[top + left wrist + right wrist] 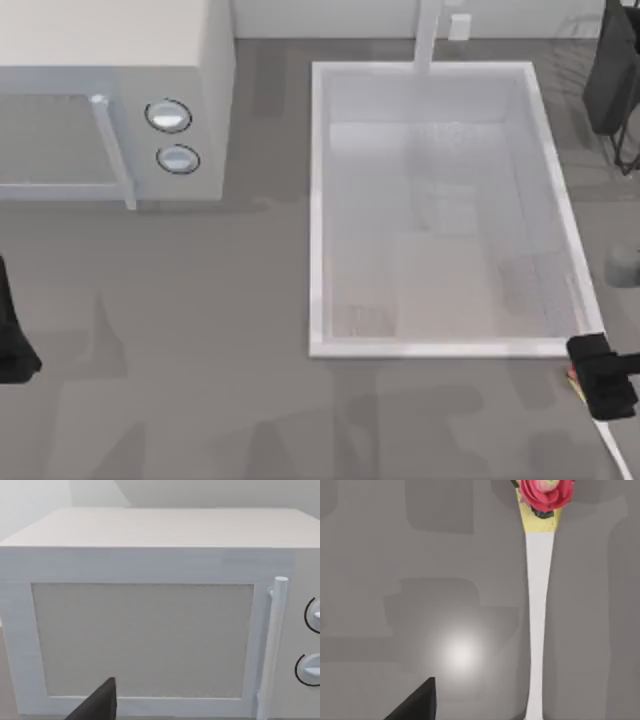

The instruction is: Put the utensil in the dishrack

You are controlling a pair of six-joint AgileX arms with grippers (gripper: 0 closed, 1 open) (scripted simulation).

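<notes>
1 utensil [539,625] flat on desk [200,380], front-right, by sink [318,200] corner | 1 dishrack [612,80] far right | right gripper [603,375] over utensil, finger state unclear | left gripper [10,340] at left edge, unclear

Open counter [200,340] lies clear across the front and centre, passable between microwave [110,100] and sink [318,200]. The microwave blocks the rear left. The sink basin takes up the right centre. The dishrack [615,80] stands at the rear right corner, behind the sink's right rim.
</notes>
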